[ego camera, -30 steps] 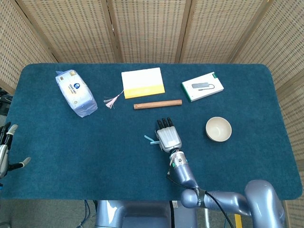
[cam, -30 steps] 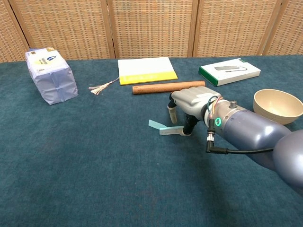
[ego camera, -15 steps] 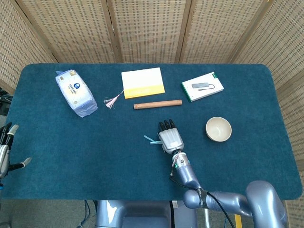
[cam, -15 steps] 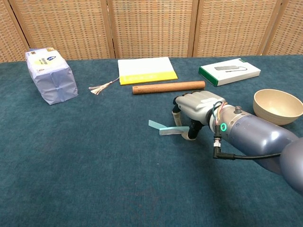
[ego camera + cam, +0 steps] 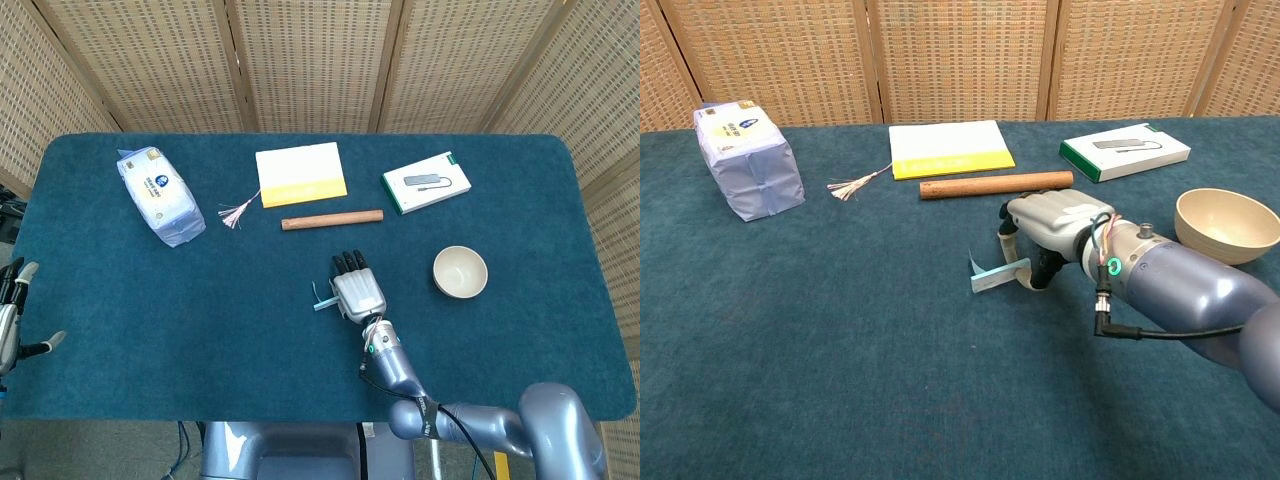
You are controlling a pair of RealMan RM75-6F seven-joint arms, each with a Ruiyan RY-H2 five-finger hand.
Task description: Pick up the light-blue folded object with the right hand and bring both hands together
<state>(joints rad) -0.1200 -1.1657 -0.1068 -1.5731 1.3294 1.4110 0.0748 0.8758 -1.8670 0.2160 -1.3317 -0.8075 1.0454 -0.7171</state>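
Observation:
The light-blue folded object (image 5: 992,277) is a thin paper strip near the table's middle; in the head view only its left end (image 5: 320,299) shows beside my right hand. My right hand (image 5: 1052,230) is over its right end, palm down, and pinches that end between thumb and fingers (image 5: 1009,239). The strip's free left end tips up off the blue cloth. From above, my right hand (image 5: 357,290) hides the pinch itself. My left hand (image 5: 12,318) is at the table's far left edge, fingers spread and holding nothing, far from the strip.
A wooden rod (image 5: 996,185) lies just behind my right hand. A beige bowl (image 5: 1226,223) stands to its right. Further back are a yellow-and-white notebook (image 5: 950,148), a green-edged white box (image 5: 1124,151), a pink tassel (image 5: 851,185) and a tissue pack (image 5: 747,160).
The strip lay flat on the cloth; now its left end is tipped up and drawn toward my right hand, whose fingers have closed on its right end. The left hand has not moved.

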